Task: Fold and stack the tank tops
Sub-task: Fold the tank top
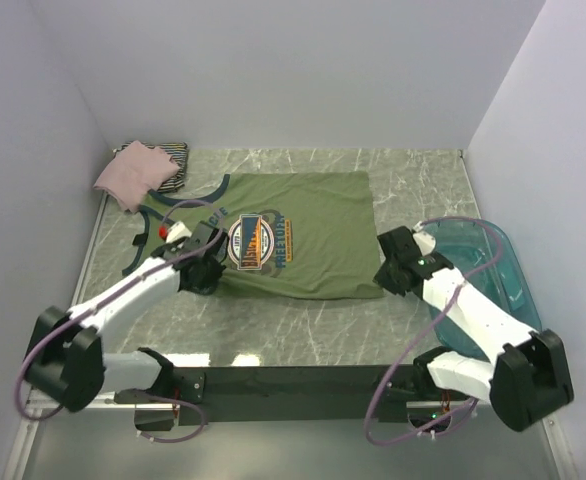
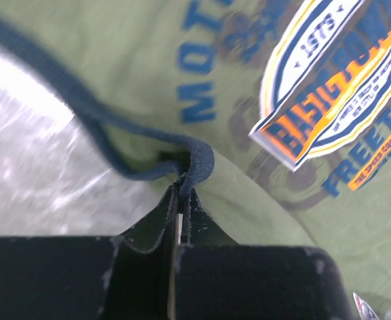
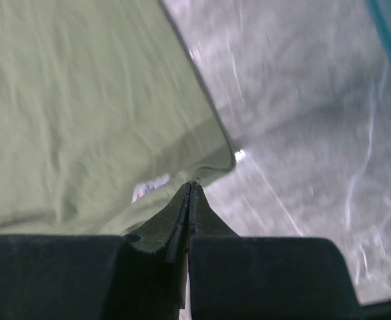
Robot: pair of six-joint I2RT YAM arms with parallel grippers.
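Marbled table [image 1: 423, 185]: olive tank top [image 1: 318, 235] centre; pink top [image 1: 131, 172] far-left, seemingly atop striped top [image 1: 178, 155]; tub [image 1: 503, 258] right.

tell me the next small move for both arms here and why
Probably lift both together and carry the near edge over toward the far edge. The left gripper is shut on the navy trim of the olive tank top, the right gripper on its near hem corner, and it lies flat, unfolded.

Left arm [image 1: 123, 290] and right arm [image 1: 468, 315]: white links, black joints (a red spot on the left). Purple cables [image 1: 463, 219] loop alongside.
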